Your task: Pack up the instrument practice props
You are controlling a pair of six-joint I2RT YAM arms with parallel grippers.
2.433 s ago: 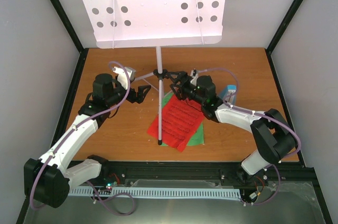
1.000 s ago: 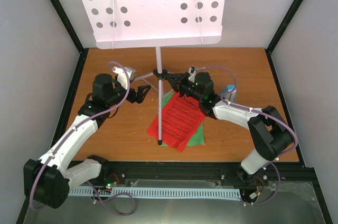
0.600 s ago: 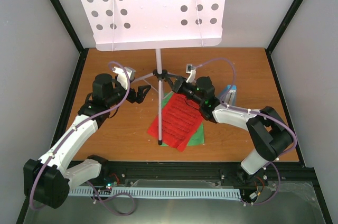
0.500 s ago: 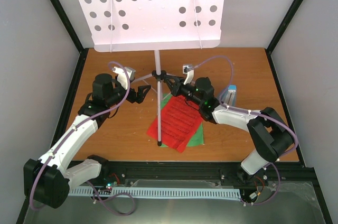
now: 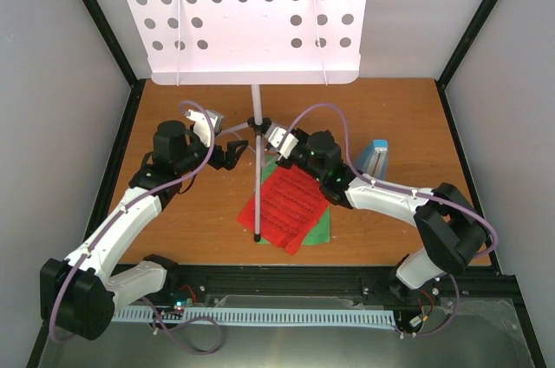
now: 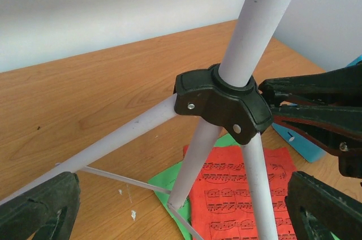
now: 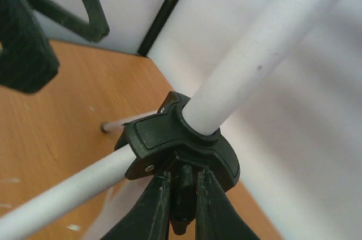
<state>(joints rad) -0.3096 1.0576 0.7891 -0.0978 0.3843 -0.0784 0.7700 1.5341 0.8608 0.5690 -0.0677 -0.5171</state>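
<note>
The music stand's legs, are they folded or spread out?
Spread out: the legs splay apart from the black hub toward the table.

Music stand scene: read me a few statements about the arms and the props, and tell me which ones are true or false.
1. The red sheet lies on top of the green sheet. True.
2. The left gripper is clamped on the stand's pole. False: its fingers are spread open and closed on nothing.
3. The right gripper pinches the black hub of the music stand. True.
4. The blue metronome sits on the red sheet. False: it stands on the table, to the right of the sheets.
</note>
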